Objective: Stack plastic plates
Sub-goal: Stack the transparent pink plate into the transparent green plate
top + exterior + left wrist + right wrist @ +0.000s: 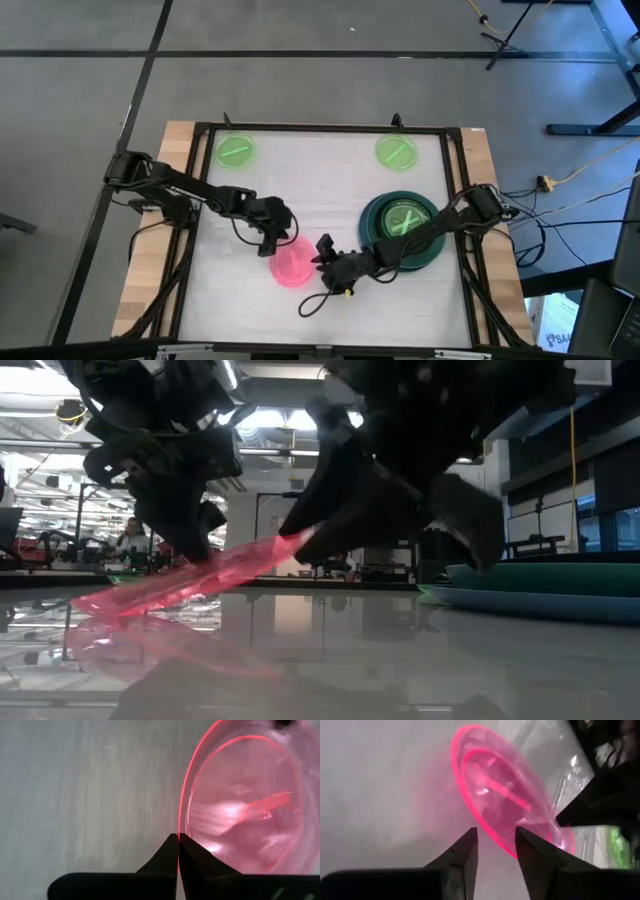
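Note:
The pink plate (292, 264) sits near the table's middle, tilted, its left rim (85, 606) on the table and its right side raised. My left gripper (276, 240) is at its far-left rim, shut on it. My right gripper (326, 256) is open at the raised right rim (506, 851), one finger on either side. A stack (402, 232) of large teal-green and slate-blue plates lies to the right, with a dark plate and a lime-green one (405, 220) on top. Two more lime-green plates (235, 152) (396, 152) lie along the far edge. No tan-orange plate shows. My left gripper pinches the pink plate's rim (179, 827) between its two shut fingers, only at their tips. The fingers come slanting down from the table's left. The plate is tilted in the hold, its low left rim on the table.
The stack (545, 586) fills the table's right side, close behind my right arm. A loop of cable (318, 303) lies near the near edge. A dark frame (320, 128) borders the white surface. Bare table (320, 190) lies between the pink plate and the far lime-green plates.

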`<state>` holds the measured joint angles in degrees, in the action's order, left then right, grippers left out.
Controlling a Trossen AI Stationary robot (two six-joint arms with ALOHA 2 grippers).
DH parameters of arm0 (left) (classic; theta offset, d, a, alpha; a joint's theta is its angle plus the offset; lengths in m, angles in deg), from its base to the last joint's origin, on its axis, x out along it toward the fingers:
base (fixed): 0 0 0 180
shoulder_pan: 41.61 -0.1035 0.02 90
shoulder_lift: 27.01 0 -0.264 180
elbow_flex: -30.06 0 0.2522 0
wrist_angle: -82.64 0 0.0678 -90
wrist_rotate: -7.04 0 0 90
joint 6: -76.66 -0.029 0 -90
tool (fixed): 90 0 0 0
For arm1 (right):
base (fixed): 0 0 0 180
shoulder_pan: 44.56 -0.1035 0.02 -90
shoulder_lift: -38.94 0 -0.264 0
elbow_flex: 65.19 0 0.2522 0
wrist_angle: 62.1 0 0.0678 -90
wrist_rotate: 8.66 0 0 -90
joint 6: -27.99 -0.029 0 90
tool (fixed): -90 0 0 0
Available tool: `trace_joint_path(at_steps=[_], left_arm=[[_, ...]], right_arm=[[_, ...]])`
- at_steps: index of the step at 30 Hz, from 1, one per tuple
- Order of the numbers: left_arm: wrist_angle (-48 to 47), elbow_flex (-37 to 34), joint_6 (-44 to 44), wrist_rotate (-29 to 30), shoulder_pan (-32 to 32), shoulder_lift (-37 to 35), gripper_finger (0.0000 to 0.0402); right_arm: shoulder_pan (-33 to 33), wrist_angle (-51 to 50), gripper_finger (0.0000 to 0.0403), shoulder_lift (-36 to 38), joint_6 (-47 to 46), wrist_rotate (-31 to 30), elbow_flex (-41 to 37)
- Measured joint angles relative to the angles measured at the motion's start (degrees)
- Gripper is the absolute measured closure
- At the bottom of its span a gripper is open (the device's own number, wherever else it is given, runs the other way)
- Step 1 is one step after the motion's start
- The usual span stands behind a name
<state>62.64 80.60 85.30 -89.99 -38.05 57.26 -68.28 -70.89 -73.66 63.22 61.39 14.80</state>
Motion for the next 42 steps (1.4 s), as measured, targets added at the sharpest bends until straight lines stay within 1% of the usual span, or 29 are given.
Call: trace_joint_path(at_steps=[3,7,9,12,17,21,26,30,36,42], left_arm=[[0.6,0.0,0.0,0.0,0.0,0.4,0.0401],[1.0,0.0,0.0,0.4,0.0,0.4,0.04],[1.3,0.0,0.0,1.0,0.0,0.4,0.039],[1.3,0.0,-0.1,1.1,-0.4,0.4,0.0364],[-0.4,0.0,-1.7,0.9,-1.7,-1.0,0.032],[-4.6,0.0,-2.8,2.5,-2.7,-5.5,0.0306],[-10.9,0.0,-2.8,9.3,-2.6,-12.2,0.0304],[-13.4,0.0,-2.3,12.5,-1.3,-15.9,0.0304],[-13.1,0.0,-1.3,15.1,2.4,-16.9,0.0304],[-12.6,0.0,-1.3,17.0,5.6,-16.8,0.0304]], right_arm=[[0.3,0.2,0.0298,-0.5,0.0,0.1,0.0],[0.7,-0.2,0.0339,-0.5,-0.4,0.1,0.0],[0.9,-0.5,0.0363,-0.6,-0.5,0.5,0.0],[0.9,-0.6,0.0394,-0.6,-0.2,0.4,0.0],[0.9,-2.0,0.0396,-0.6,-0.4,-0.9,0.0],[0.7,-5.3,0.0401,-0.6,-1.6,-2.2,0.3],[0.0,-14.6,0.0402,0.7,-10.0,-5.4,2.9],[-0.5,-23.9,0.0402,3.8,-18.9,-8.2,4.5],[-3.5,-36.4,0.0402,11.4,-28.5,-12.4,4.6],[-6.3,-52.1,0.0402,19.7,-45.8,-12.1,4.6]])
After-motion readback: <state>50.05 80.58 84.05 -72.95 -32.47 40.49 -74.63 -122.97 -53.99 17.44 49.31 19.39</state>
